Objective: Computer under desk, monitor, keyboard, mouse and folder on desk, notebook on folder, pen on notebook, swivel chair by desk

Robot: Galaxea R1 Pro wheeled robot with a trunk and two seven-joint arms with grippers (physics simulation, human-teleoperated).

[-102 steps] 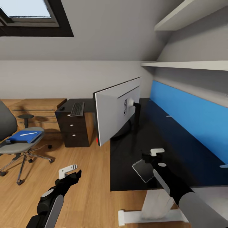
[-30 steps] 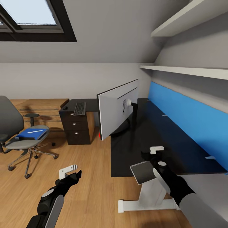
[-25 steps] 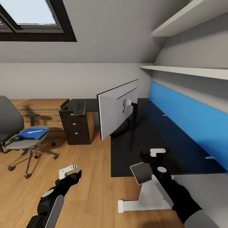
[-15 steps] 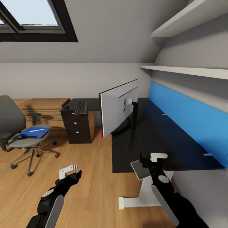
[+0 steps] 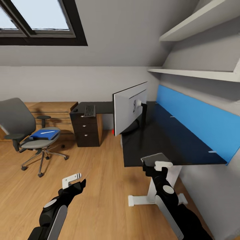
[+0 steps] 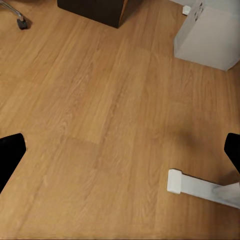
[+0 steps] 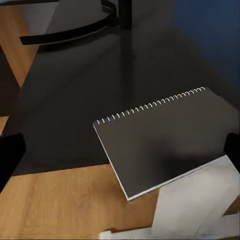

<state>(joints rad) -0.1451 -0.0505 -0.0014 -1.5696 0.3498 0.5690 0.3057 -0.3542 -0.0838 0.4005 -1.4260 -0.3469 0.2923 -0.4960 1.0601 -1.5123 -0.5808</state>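
Basically: notebook (image 5: 155, 158) sits at the desk's (image 5: 160, 140) near corner, 5 o'clock from the monitor (image 5: 128, 106), with one corner overhanging the floor. Right gripper (image 5: 159, 165) is just in front of it, fingers spread, no pinch visible. Left gripper (image 5: 71, 180) is spread and empty over the floor.

Risks:
- A nudge from the right arm likely tips it off the edge.
- Folder (image 5: 43, 134) and pen (image 5: 48, 132) are still on the swivel chair (image 5: 20, 120) at 9 o'clock, so stacking order is blocked.
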